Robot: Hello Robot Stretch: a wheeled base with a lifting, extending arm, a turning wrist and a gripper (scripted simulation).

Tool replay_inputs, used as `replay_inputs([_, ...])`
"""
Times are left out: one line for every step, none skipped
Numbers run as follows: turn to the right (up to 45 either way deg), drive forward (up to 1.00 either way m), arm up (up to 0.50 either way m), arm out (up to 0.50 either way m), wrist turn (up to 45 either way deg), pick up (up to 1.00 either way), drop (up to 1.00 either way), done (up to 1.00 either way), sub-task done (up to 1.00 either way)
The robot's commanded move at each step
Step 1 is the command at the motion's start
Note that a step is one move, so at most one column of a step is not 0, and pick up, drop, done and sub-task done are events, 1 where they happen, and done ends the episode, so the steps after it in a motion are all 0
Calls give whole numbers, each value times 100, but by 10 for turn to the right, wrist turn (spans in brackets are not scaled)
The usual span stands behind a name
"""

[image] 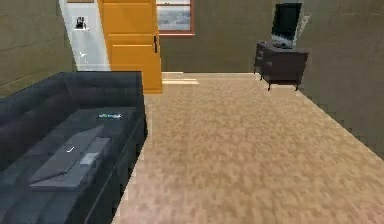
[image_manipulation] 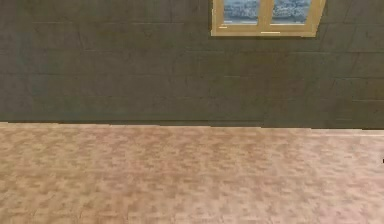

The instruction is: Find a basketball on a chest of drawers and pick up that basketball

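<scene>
Room first: tan mottled floor (image: 240,140), dull olive walls, forward view runs left to right as follows.

Left side: dark sofa (image: 60,120) takes up the lower left corner, its long side running away from the camera. Flat grey slab (image: 70,162) lies on the seat; could be a laptop, can't confirm. Small pale item (image: 108,118) lies farther along the same seat, too small to ID.

Behind the sofa's far end: white panel (image: 80,35) against the back wall, a few dark marks on it, type unclear. Just right of it, touching in the picture: orange door (image: 128,45), dark handle (image: 156,44) on its right edge. Window (image: 175,14) sits right of the door, top of frame, cut off by the edge.

Far right corner: dark stand (image: 282,65) on short legs against the wall, TV (image: 288,22) upright on top. Small pale bits beside the TV's base, unreadable.

Arm side view, left to right: dark block wall (image_manipulation: 140,70) across the whole width, same tan floor below. Wood-framed window (image_manipulation: 268,14) high up, right of centre. Tiny dark speck at the right edge, floor level, can't identify.

Basketball position: can't tell. Gripper state: can't tell.
</scene>
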Motion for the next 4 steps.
replay_inputs([0,100,0,0,0,0,0,0,0])
replay_inputs([-30,0,0,0,0,0,0,0,0])
replay_inputs([0,100,0,0,0,0,0,0,0])
replay_inputs([30,0,0,0,0,0,0,0,0])
